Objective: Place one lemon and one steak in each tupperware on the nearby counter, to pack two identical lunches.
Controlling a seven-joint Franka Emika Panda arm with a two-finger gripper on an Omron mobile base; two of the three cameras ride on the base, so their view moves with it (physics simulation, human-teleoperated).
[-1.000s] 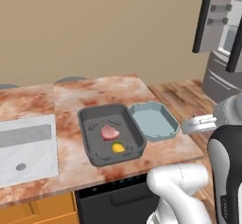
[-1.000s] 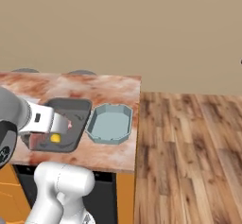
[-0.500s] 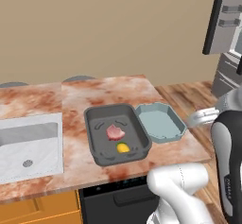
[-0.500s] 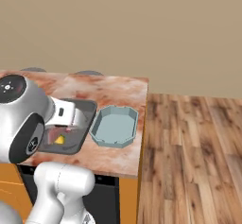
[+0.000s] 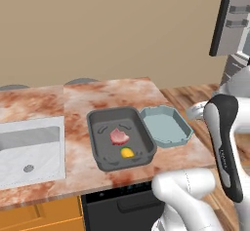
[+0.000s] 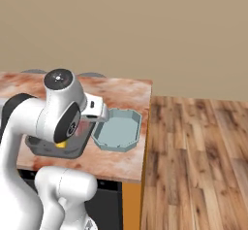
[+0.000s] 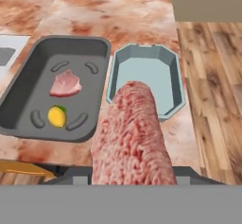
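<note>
An elongated raw steak (image 7: 132, 133) rises from the bottom of the hand view, and my gripper (image 5: 194, 113) is shut on it; the meat hides the fingertips. It hangs above the near rim of the empty pale teal tupperware (image 7: 146, 76), which also shows from the left base (image 5: 165, 127) and the right base (image 6: 118, 129). To its left the dark grey tupperware (image 7: 71, 41) holds a rounder steak (image 7: 64, 84) and a lemon (image 7: 57, 116). Both containers sit on the marbled counter (image 5: 112, 96).
A white-grey sink (image 5: 29, 149) is set into the counter at the left. The counter ends just right of the teal container, with wooden floor (image 6: 193, 151) beyond. A fridge (image 5: 234, 20) stands at the far right. A dark panel (image 5: 117, 205) lies below the counter front.
The whole picture has shifted in both base views, so the cameras moved. My hand, still holding the steak, has come forward towards the teal container.
</note>
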